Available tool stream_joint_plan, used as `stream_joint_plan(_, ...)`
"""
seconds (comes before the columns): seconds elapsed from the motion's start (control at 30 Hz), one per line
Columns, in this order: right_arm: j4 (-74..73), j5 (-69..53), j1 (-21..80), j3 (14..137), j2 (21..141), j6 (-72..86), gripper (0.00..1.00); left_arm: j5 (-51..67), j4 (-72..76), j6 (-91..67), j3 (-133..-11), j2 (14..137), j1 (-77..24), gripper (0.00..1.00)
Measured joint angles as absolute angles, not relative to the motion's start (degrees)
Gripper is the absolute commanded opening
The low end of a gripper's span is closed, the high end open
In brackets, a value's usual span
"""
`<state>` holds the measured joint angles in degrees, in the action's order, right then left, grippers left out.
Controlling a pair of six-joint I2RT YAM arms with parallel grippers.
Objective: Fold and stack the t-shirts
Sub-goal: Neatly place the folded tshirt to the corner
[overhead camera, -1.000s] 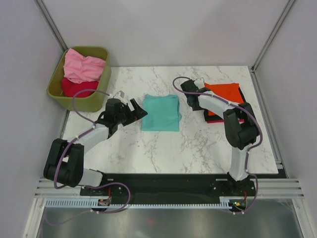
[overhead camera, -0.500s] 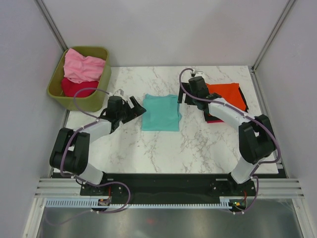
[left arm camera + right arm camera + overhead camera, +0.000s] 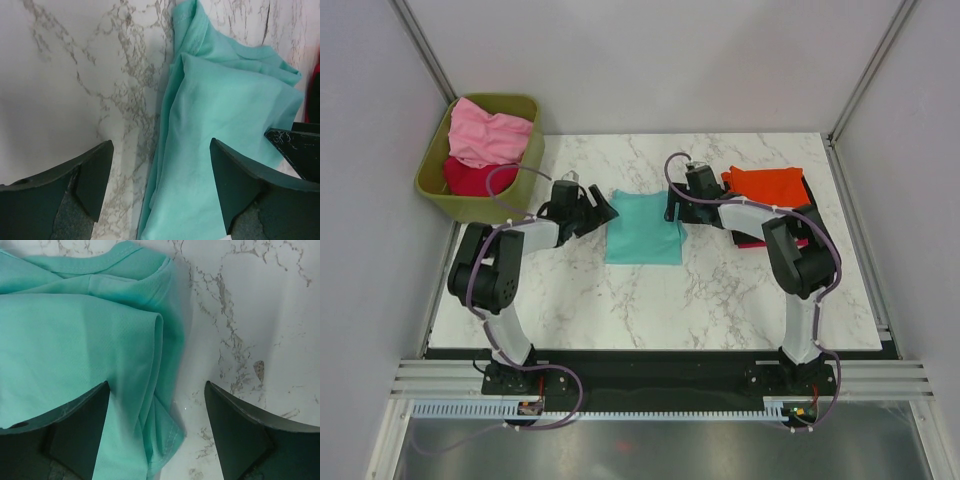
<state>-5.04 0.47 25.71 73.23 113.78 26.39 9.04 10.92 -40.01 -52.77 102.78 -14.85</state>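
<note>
Spreading out beneath both pairs of fingers as a white marble table (image 3: pixel 650 300). Sitting well off to the outer side of the left fingers, away from the cloth between them, as an olive-green bin (image 3: pixel 433 165) holding a pink t-shirt (image 3: pixel 490 135) on top of a crimson t-shirt (image 3: pixel 470 178).

Lying folded flat between the two pairs of fingers as a teal t-shirt (image 3: pixel 643 228), with one side edge reaching into the left gap and the opposite edge reaching into the right gap. Resting behind the right fingers, alongside that arm, as a stack topped by an orange t-shirt (image 3: pixel 772 186).

Spreading wide on the left gripper (image 3: pixel 601 213), straddling the teal edge with one finger (image 3: pixel 92 172) over bare marble and the other (image 3: pixel 240 185) over cloth. Clamping nothing.

Spreading just as wide on the right gripper (image 3: pixel 672 207), with one finger (image 3: pixel 82 427) over teal cloth and the other (image 3: pixel 240 422) over bare marble, and with the hemmed fold lying loose in the gap. Gripping nothing there either.
</note>
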Motion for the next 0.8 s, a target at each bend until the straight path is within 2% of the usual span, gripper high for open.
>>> stream_joint_plan(0.47, -3.42, -0.62, 24.23, 83.48, 122.56, 27.81, 0.65, 8.62, 8.51, -40.27, -67.33, 114.06, -16.49, 0.8)
stream_joint_plan(0.57, -3.92, 0.14, 24.73, 84.6, 123.24, 27.73, 0.65, 7.46, 7.57, -40.42, -68.53, 114.72, -17.21, 0.75)
stream_joint_plan(0.7, -5.48, 3.22, 26.2, 86.21, 124.03, 27.16, 0.59, 6.28, 6.39, -40.8, -68.71, 114.78, -17.54, 0.61)
stream_joint_plan(0.8, -6.92, 5.85, 27.62, 87.66, 124.79, 26.55, 0.56, 5.65, 4.95, -40.91, -69.47, 115.33, -17.61, 0.56)
